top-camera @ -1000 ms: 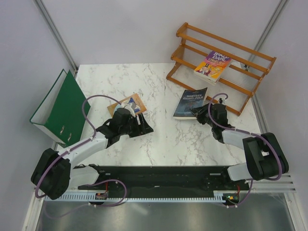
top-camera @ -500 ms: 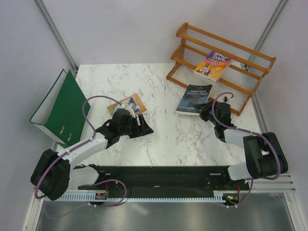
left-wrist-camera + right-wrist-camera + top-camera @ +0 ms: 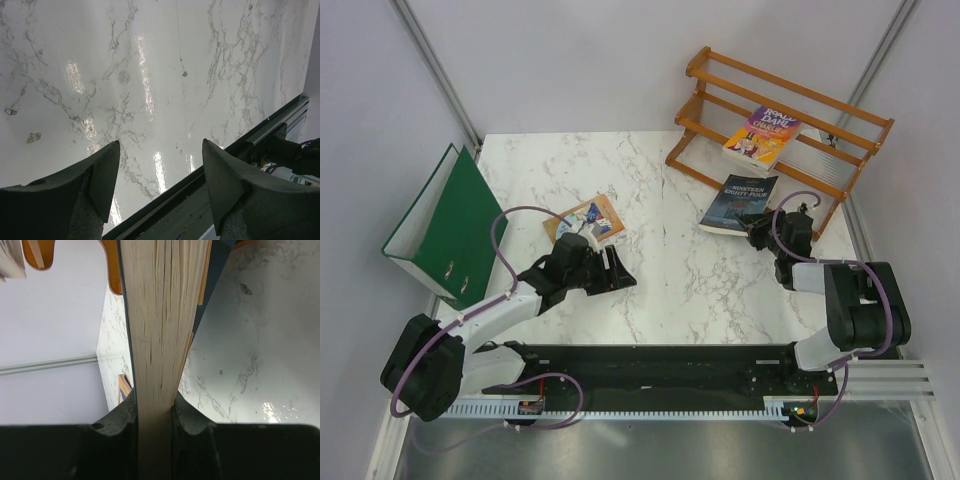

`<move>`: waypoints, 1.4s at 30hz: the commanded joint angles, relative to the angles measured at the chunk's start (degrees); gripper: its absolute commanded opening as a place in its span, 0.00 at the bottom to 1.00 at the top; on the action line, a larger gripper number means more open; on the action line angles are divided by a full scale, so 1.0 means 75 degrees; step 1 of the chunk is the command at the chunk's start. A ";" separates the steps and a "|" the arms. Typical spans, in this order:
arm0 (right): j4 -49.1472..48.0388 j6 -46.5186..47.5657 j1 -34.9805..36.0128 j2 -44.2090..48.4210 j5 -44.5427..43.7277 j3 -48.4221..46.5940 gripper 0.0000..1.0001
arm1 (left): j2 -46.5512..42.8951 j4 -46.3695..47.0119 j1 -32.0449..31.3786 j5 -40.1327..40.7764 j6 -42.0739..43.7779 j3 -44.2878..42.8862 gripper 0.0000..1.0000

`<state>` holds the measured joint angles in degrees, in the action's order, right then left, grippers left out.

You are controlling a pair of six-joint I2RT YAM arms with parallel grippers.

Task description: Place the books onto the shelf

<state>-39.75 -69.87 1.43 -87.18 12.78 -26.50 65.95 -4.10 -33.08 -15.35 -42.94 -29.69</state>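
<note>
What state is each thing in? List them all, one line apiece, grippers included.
dark blue book: clamped by its page edge in the right gripper, by the shelf's lower tier
purple-and-yellow book: on the shelf, leaning back on its slats
tan book: flat on the table
green binder: propped open at the table's left edge
shelf: upright, one book on it
left gripper: open, empty
right gripper: shut on the dark blue book
</note>
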 commanded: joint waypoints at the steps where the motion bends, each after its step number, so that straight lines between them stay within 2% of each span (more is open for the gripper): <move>1: -0.0643 -0.0048 -0.0144 -0.0107 0.0335 -0.0520 0.00 | -0.0157 0.0324 0.0040 -0.0167 0.0229 0.0068 0.73; 2: -0.0607 -0.0025 -0.0144 -0.0142 0.0359 -0.0544 0.02 | -0.0157 0.0347 0.0040 -0.0168 0.0229 0.0092 0.72; 4: -0.0490 -0.0024 -0.0376 -0.0271 0.0429 -0.0649 0.30 | -0.0169 0.0382 0.0040 -0.0203 0.0217 0.0138 0.73; 6: -0.0291 -0.0036 -0.0425 -0.0376 0.0441 -0.0767 0.38 | -0.0180 0.0406 0.0040 -0.0238 0.0194 0.0162 0.72; 15: 0.0225 0.0116 -0.0554 -0.0622 0.0616 -0.1072 0.47 | -0.0298 0.0511 0.0028 -0.0296 0.0077 0.0443 0.72; 28: 0.0330 0.0034 -0.0566 -0.0307 0.1027 -0.0299 0.49 | -0.0391 0.0511 0.0040 -0.0308 0.0065 0.0596 0.72; 31: 0.0448 0.0046 -0.0578 -0.0037 0.0981 -0.0100 0.47 | -0.0426 0.0511 0.0028 -0.0308 0.0053 0.0642 0.72; 33: 0.0495 0.0151 -0.0566 0.0185 0.0817 0.0005 0.38 | -0.0427 0.0511 0.0028 -0.0308 0.0053 0.0654 0.71; 34: 0.0472 0.0198 -0.0577 0.0232 0.0747 0.0018 0.32 | -0.0450 0.0511 0.0028 -0.0308 0.0042 0.0678 0.71; 35: 0.0437 0.0210 -0.0578 0.0302 0.0676 0.0041 0.16 | -0.0450 0.0511 0.0040 -0.0308 0.0030 0.0678 0.71; 37: 0.0215 0.0222 -0.0577 0.0280 0.0664 0.0041 0.05 | -0.0450 0.0523 0.0028 -0.0320 0.0041 0.0701 0.71; 42: -0.0126 0.0116 -0.0578 0.0010 0.0711 -0.0181 0.00 | -0.0532 0.0511 0.0028 -0.0308 0.0018 0.0748 0.71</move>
<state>-33.95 -68.79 -2.74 -87.05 18.63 -26.26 63.48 -2.42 -33.08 -16.86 -42.96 -24.84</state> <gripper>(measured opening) 0.134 0.712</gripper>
